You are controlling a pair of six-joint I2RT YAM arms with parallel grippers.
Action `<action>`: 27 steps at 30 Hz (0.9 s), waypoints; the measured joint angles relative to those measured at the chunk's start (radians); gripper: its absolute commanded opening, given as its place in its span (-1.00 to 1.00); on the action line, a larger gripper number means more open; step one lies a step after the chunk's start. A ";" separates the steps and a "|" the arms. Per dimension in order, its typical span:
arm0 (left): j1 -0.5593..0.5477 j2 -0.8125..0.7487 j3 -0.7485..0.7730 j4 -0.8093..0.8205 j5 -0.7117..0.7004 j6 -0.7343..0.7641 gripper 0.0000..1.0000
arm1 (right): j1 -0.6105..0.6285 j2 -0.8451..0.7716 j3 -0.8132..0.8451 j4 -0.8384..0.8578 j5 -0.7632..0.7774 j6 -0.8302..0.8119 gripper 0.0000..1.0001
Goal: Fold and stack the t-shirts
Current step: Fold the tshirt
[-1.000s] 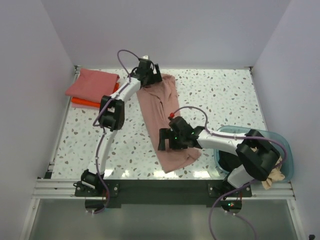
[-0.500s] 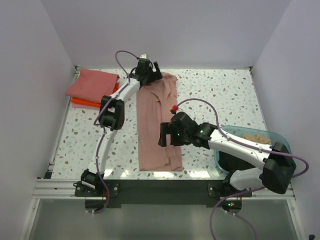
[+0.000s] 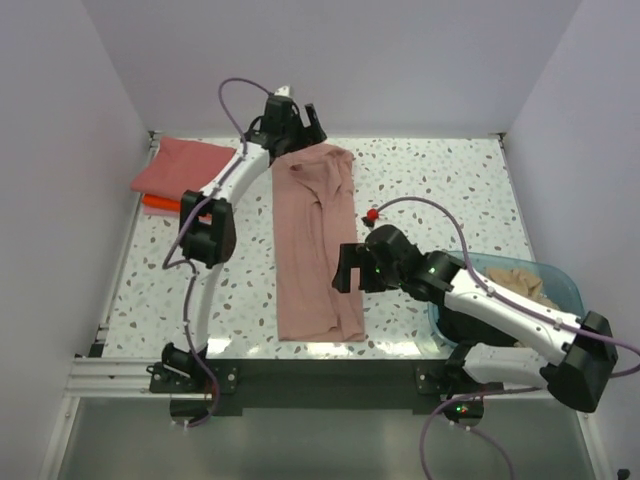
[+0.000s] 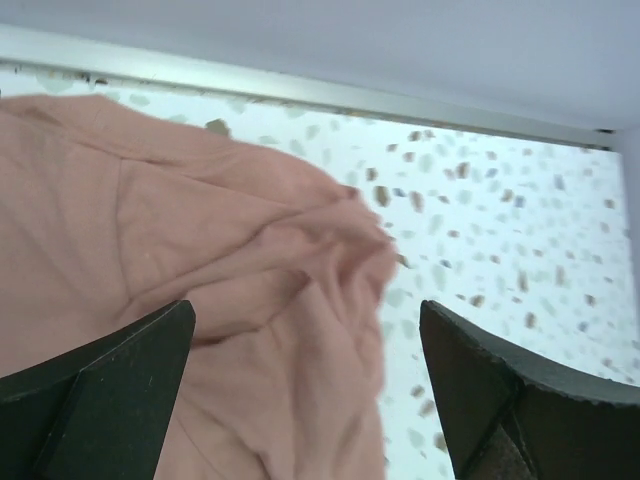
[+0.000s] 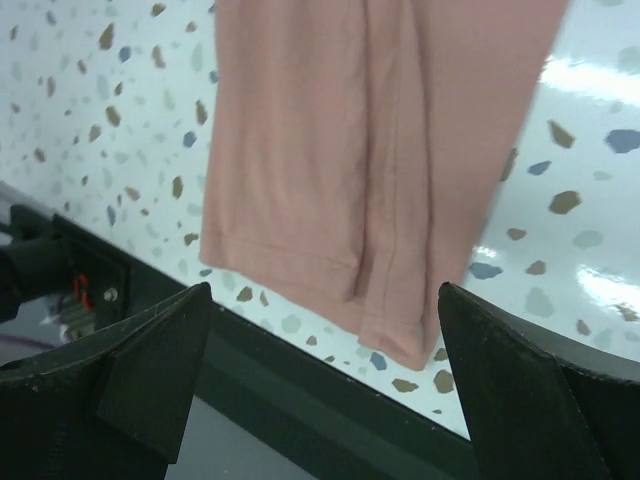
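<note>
Top external view: at the far left of the bench (image 3: 440, 190) we see a coral red t-shirt (image 3: 185, 160) folded on an orange t-shirt (image 3: 158, 206). The left pincer (image 3: 295, 130), spread wide and empty, hangs over the far end of the dusty pink t-shirt (image 3: 312, 240), which is laid lengthwise mid-bench. The right pincer (image 3: 346, 270), equally wide and empty, hovers over its near right edge. A tan t-shirt (image 3: 515, 280) lies in the blue tub (image 3: 562, 272).

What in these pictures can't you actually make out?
- Contents of the blue tub, top view: the right arm crosses it; only a tan shirt shows clearly.
- Orange shirt, top view: the coral red shirt covers all but an edge.
- Pink shirt, left wrist view: blurred, cut off by the frame edges. No print on it shows in any view.
</note>
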 measured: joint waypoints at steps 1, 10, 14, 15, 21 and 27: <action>-0.006 -0.066 -0.032 -0.007 0.003 0.007 1.00 | -0.003 -0.020 -0.022 0.022 -0.036 0.000 0.97; -0.051 -0.915 -0.800 0.044 -0.023 0.015 1.00 | -0.002 0.091 -0.161 0.146 -0.230 -0.025 0.97; -0.056 -1.191 -1.272 0.051 -0.070 -0.034 1.00 | -0.002 0.180 -0.163 0.184 -0.256 -0.063 0.97; -0.058 -1.233 -1.372 0.037 -0.084 -0.049 1.00 | -0.002 0.198 -0.159 0.198 -0.260 -0.071 0.97; -0.064 -1.454 -1.710 -0.178 -0.143 -0.127 1.00 | 0.000 0.308 -0.130 0.256 -0.264 -0.109 0.97; -0.064 -1.582 -1.746 -0.251 -0.149 -0.176 1.00 | 0.002 0.334 -0.130 0.271 -0.275 -0.127 0.97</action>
